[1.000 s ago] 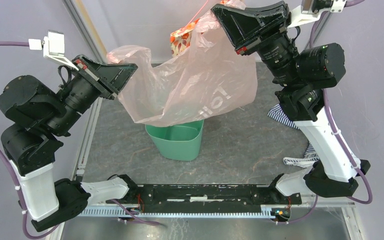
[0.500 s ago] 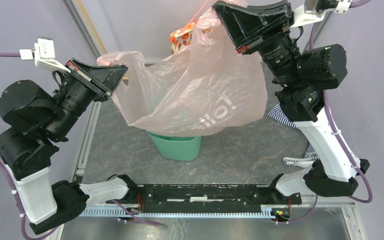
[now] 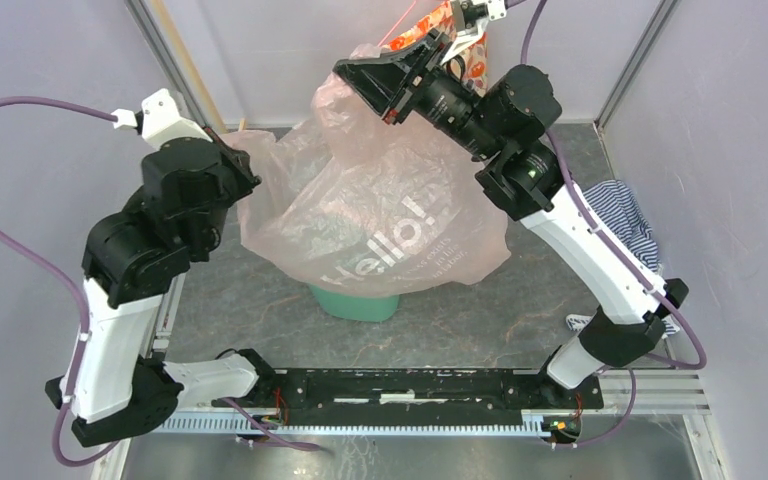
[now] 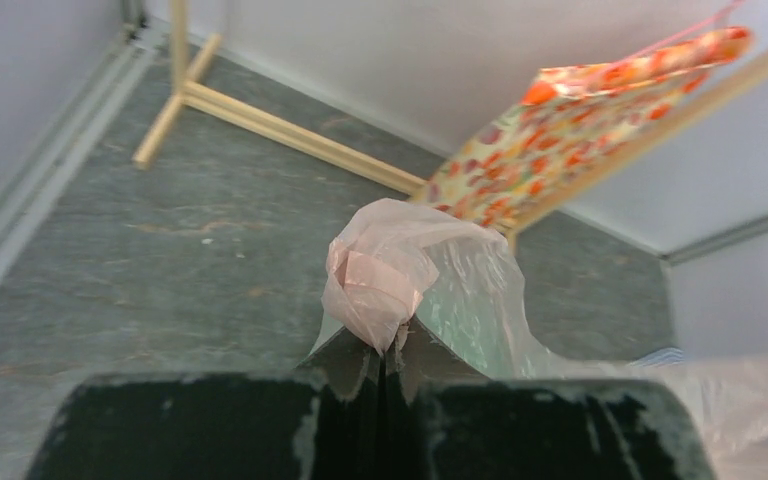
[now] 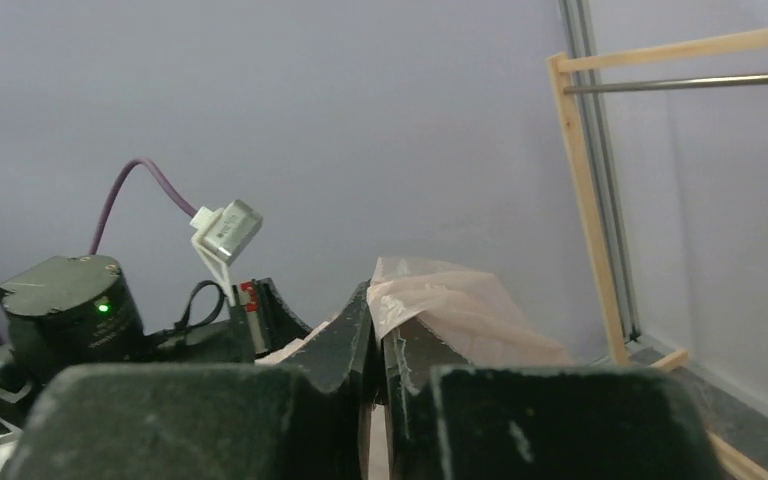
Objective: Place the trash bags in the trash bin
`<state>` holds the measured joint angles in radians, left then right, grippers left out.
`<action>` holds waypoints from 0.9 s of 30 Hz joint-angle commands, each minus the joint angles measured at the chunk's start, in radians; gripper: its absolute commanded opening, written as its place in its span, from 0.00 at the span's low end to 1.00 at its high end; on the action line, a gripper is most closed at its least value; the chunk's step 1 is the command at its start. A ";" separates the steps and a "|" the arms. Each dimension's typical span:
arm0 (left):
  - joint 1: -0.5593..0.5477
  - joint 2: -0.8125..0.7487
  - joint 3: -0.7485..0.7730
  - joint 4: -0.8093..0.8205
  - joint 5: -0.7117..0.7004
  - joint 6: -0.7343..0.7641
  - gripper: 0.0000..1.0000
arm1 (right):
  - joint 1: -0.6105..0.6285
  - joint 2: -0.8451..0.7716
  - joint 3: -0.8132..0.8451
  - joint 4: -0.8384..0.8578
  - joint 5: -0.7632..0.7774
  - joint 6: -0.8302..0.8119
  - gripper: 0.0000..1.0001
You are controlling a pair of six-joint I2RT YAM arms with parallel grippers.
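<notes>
A translucent pink trash bag (image 3: 400,225) printed "Hello!" hangs spread between both grippers, above the mint-green trash bin (image 3: 355,303), which it mostly hides. My left gripper (image 3: 243,160) is shut on the bag's left edge; the left wrist view shows a bunched pink fold (image 4: 385,280) pinched at the fingertips. My right gripper (image 3: 360,75) is shut on the bag's top edge, high at the back; the right wrist view shows pink film (image 5: 450,300) clamped between the fingers.
An orange floral-patterned bag (image 3: 440,30) hangs on a wooden rack (image 4: 290,130) at the back. A striped cloth (image 3: 625,215) lies at the right side. Metal frame posts and grey walls enclose the table.
Both arms swung: the right gripper moved left and down, the left gripper turned inward. The bag rotated, its "Hello!" print now faces up, and it covers more of the bin.
</notes>
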<state>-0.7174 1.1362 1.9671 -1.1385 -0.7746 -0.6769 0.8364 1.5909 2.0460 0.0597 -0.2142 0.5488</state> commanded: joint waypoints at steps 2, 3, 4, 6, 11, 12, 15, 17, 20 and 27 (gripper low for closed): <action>0.004 0.006 -0.048 0.013 -0.194 0.079 0.02 | 0.006 -0.053 0.010 0.012 -0.063 0.017 0.21; 0.005 0.009 -0.055 0.026 -0.201 0.089 0.02 | 0.008 -0.061 0.007 0.009 -0.073 0.017 0.26; 0.007 0.011 -0.061 0.038 -0.209 0.100 0.02 | 0.008 -0.069 0.001 0.006 -0.082 0.017 0.33; 0.010 0.010 -0.076 0.079 -0.208 0.131 0.02 | 0.009 -0.095 -0.011 -0.011 -0.094 0.012 0.46; 0.022 0.020 -0.079 0.131 -0.200 0.171 0.02 | 0.008 -0.190 -0.060 -0.113 -0.092 -0.041 0.73; 0.024 0.022 -0.078 0.139 -0.198 0.177 0.02 | 0.008 -0.217 -0.074 -0.147 -0.082 -0.062 0.77; 0.030 0.026 -0.069 0.149 -0.199 0.193 0.02 | 0.008 -0.308 -0.133 -0.283 -0.016 -0.142 0.86; 0.035 0.029 -0.061 0.151 -0.203 0.204 0.02 | 0.007 -0.366 -0.159 -0.395 0.057 -0.196 0.90; 0.038 0.026 -0.061 0.165 -0.201 0.224 0.02 | 0.008 -0.455 -0.199 -0.572 0.186 -0.274 0.97; 0.038 0.011 -0.072 0.184 -0.168 0.244 0.02 | 0.008 -0.635 -0.466 -0.852 0.409 -0.341 0.98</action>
<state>-0.6846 1.1625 1.8824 -1.0092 -0.9409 -0.4816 0.8425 0.9955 1.7256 -0.5789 0.0498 0.2672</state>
